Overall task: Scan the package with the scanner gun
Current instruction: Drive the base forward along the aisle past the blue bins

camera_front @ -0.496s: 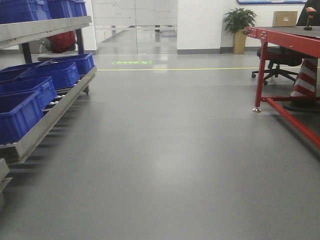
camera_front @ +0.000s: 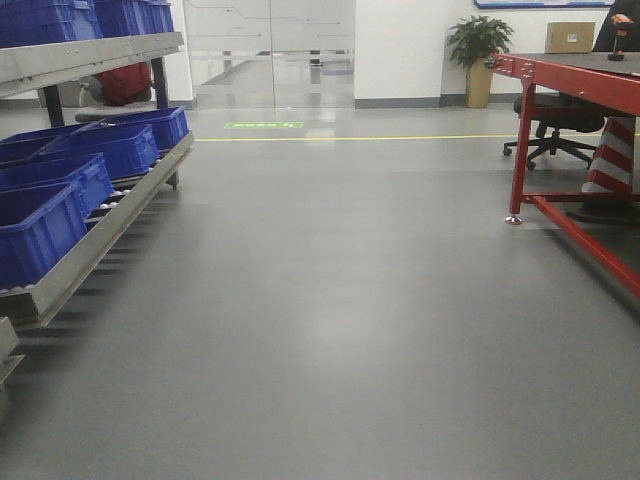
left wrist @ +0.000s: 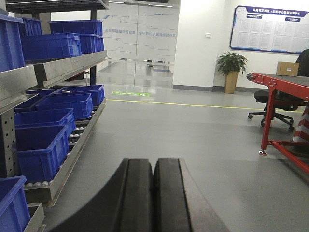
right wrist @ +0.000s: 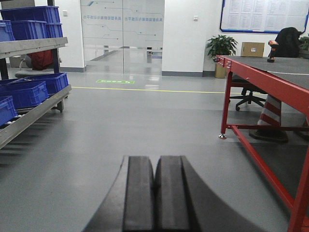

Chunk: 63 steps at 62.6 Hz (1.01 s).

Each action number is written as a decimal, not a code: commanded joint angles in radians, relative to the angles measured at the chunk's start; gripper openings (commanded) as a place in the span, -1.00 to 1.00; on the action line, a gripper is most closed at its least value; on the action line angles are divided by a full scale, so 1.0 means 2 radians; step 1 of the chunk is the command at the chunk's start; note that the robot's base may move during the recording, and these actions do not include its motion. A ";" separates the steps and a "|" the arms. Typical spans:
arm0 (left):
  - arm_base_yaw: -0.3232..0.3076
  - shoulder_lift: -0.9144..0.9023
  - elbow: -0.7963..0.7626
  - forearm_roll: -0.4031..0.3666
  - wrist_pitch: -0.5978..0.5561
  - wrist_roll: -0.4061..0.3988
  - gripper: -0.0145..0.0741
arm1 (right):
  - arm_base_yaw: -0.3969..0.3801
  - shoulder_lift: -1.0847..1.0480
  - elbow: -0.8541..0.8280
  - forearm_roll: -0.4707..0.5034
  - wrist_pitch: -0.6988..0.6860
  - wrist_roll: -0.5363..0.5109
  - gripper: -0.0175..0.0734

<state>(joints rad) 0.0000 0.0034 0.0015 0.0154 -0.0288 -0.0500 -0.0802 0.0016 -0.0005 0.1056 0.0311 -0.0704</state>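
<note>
The scanner gun (right wrist: pixel 272 51) stands upright at the far end of the red table (right wrist: pixel 270 79), with its orange head on top. In the front view it is a small dark shape (camera_front: pixel 616 55) at the right edge. A brown cardboard box (right wrist: pixel 252 49) stands beyond it, also seen as the box (camera_front: pixel 570 37) and the box (left wrist: pixel 287 68). It is too far off to tell whether it is the package. My left gripper (left wrist: pixel 154 166) and right gripper (right wrist: pixel 155 164) are both shut with nothing between them. Both point out over the grey floor, far from the table top.
A metal rack of blue bins (camera_front: pixel 60 180) lines the left side. On the right is the red table frame (camera_front: pixel 525 140), with an office chair (camera_front: pixel 550 125) and a striped cone (camera_front: pixel 608 160) under it. A potted plant (camera_front: pixel 478 45) and glass doors stand at the back wall.
</note>
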 commanded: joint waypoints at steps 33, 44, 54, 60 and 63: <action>0.000 -0.002 -0.001 -0.001 -0.006 0.002 -0.88 | -0.002 -0.001 0.000 0.001 -0.008 0.000 -0.98; 0.000 -0.002 -0.001 -0.001 -0.006 0.002 -0.88 | -0.002 -0.001 0.000 0.001 -0.008 0.000 -0.98; 0.000 -0.002 -0.001 -0.001 -0.006 0.002 -0.88 | -0.002 -0.001 0.000 0.001 -0.008 0.000 -0.98; 0.000 -0.002 -0.001 -0.001 -0.006 0.002 -0.88 | -0.002 -0.001 0.000 0.001 -0.008 0.000 -0.98; 0.000 -0.002 -0.001 -0.001 -0.006 0.002 -0.88 | -0.002 -0.001 0.000 0.001 -0.008 0.000 -0.98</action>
<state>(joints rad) 0.0000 0.0034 0.0015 0.0154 -0.0288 -0.0500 -0.0802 0.0016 -0.0005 0.1056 0.0311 -0.0704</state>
